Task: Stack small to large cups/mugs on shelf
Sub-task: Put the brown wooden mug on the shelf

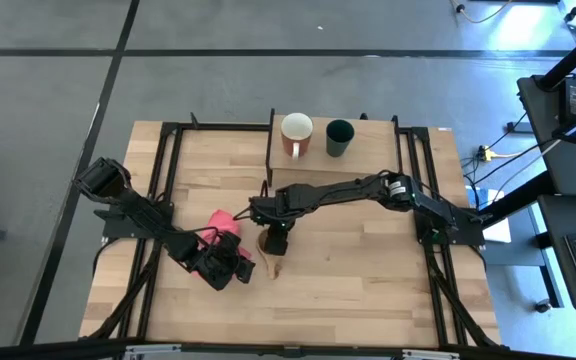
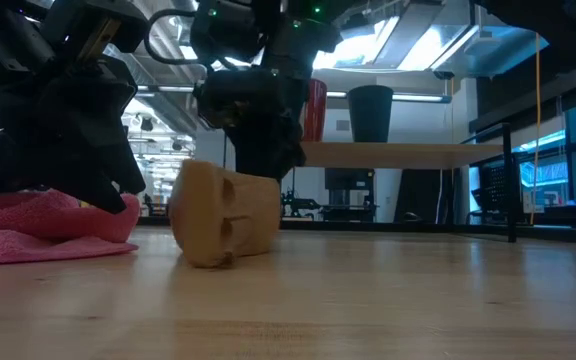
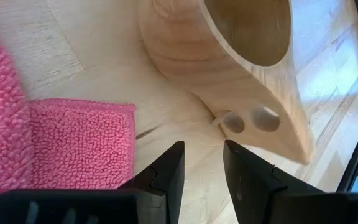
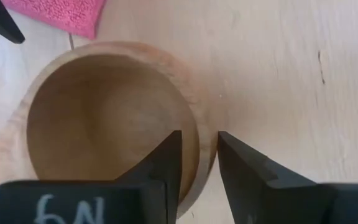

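Red mug (image 1: 296, 133) and green cup (image 1: 339, 136) were on shelf (image 1: 368, 135), unstacked. My right tool (image 4: 197, 163) straddled wooden cup (image 4: 107, 124) rim, slightly apart, not clamped.

smooth matt wooden cup (image 3: 229, 56), nubby pink cloth (image 3: 73, 143), grained wooden tabletop (image 4: 291, 74)

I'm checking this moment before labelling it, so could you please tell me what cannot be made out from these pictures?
- High view: the wooden cup is mostly hidden under the right gripper.
- Low view: the red mug on the shelf is largely blocked by the right arm.
- Right wrist view: whether the fingers straddling the cup's rim actually pinch it is unclear.
- Left wrist view: the pink cloth is cut off by the edge.
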You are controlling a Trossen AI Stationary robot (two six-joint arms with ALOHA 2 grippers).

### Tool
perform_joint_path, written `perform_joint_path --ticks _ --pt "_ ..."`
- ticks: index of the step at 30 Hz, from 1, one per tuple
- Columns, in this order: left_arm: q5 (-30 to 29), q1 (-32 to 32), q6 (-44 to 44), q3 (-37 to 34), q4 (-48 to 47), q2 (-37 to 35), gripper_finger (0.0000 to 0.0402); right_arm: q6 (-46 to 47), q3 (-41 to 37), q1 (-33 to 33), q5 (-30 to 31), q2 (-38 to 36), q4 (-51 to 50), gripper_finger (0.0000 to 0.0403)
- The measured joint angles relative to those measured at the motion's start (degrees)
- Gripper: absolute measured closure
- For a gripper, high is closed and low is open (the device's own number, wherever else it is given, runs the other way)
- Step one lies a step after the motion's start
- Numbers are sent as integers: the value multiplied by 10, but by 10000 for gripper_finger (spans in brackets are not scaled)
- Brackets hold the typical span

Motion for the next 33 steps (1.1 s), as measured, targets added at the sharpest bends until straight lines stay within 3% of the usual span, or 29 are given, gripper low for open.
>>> perform_joint_path --ticks 9,16,24,31,33 --pt "0 0 0 0 0 0 296 -17 0 0 8 0 -1 364" --pt "0 0 0 0 0 0 296 -18 9 0 4 0 -38 357" --pt "1 0 14 0 0 0 296 -43 96 0 5 0 -171 365" --pt "1 0 29 0 0 0 296 -43 219 0 20 0 -296 363" --pt "0 0 33 0 0 0 296 -39 201 0 26 -32 -288 365"
